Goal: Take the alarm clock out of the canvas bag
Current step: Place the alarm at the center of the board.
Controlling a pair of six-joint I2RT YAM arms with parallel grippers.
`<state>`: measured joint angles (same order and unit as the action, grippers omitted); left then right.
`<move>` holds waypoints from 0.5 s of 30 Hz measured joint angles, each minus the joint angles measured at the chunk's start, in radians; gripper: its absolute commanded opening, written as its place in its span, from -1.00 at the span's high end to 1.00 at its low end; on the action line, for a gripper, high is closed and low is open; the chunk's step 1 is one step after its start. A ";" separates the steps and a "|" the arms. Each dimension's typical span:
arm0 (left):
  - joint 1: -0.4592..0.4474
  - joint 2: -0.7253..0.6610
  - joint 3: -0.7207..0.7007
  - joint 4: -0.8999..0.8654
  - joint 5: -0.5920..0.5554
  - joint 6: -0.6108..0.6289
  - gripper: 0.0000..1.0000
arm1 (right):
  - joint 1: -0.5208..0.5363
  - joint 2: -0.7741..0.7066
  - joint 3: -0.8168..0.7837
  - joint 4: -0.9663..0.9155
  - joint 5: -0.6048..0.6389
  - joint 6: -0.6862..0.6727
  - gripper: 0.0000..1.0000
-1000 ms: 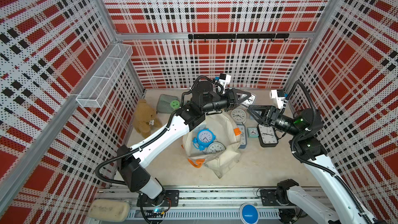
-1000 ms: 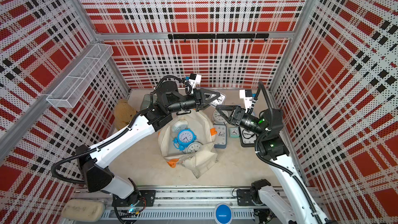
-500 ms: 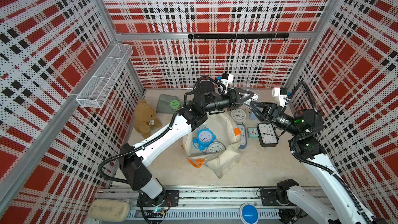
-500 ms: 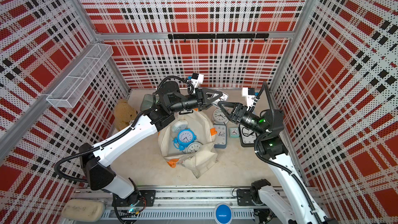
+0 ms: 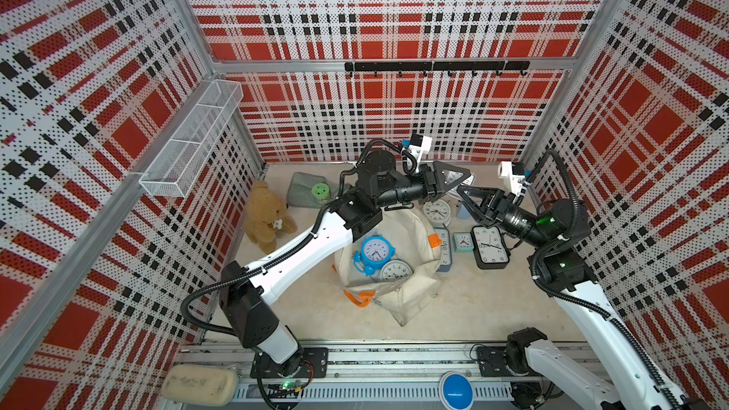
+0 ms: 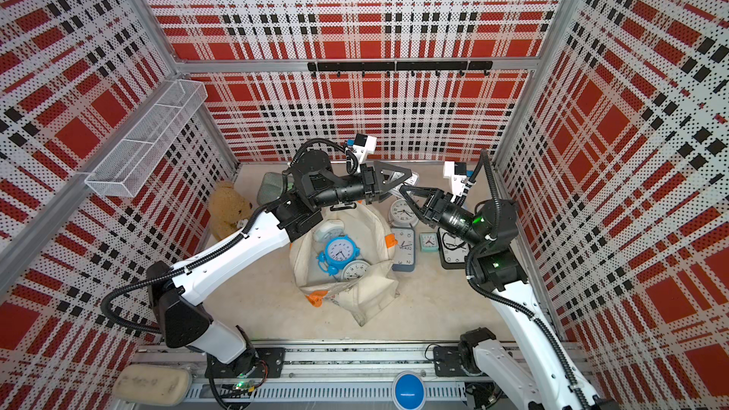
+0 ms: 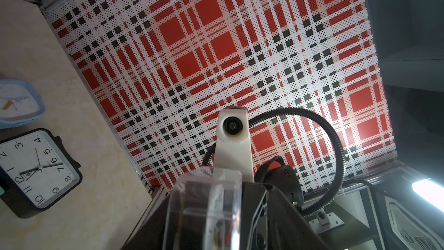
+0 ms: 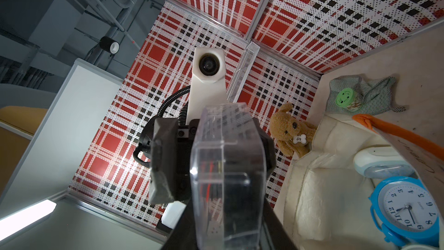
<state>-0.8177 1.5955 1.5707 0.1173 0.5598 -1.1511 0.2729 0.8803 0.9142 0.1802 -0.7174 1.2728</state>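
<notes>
The clear alarm clock (image 8: 225,171) is out of the canvas bag (image 5: 418,230), held in the air just right of centre in both top views, where two claws meet tip to tip. The right claw (image 5: 460,191) grasps it edge-on. The left claw (image 5: 465,180) is released, one pad (image 8: 161,164) off the casing. The bag slumps mid-frame on the bench (image 5: 453,309) with a blue clock (image 5: 372,250) inside.

Hour numerals up to 12 ringed the white dial of the black square clock (image 7: 36,171). The blue alarm clock (image 8: 406,210) bore the same numerals.
</notes>
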 measured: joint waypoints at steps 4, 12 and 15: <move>0.004 -0.006 -0.014 -0.004 -0.020 0.023 -0.64 | 0.000 -0.005 0.000 -0.058 0.010 -0.013 0.45; 0.056 -0.120 -0.074 -0.176 -0.145 0.140 -0.99 | 0.000 -0.053 0.041 -0.355 0.028 -0.149 0.45; 0.075 -0.172 -0.072 -0.292 -0.220 0.224 -0.99 | 0.000 -0.092 0.079 -0.512 0.038 -0.234 0.44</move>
<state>-0.7425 1.4231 1.4982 -0.1745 0.3393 -0.9276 0.2726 0.7883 0.9936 -0.3317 -0.6792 1.0386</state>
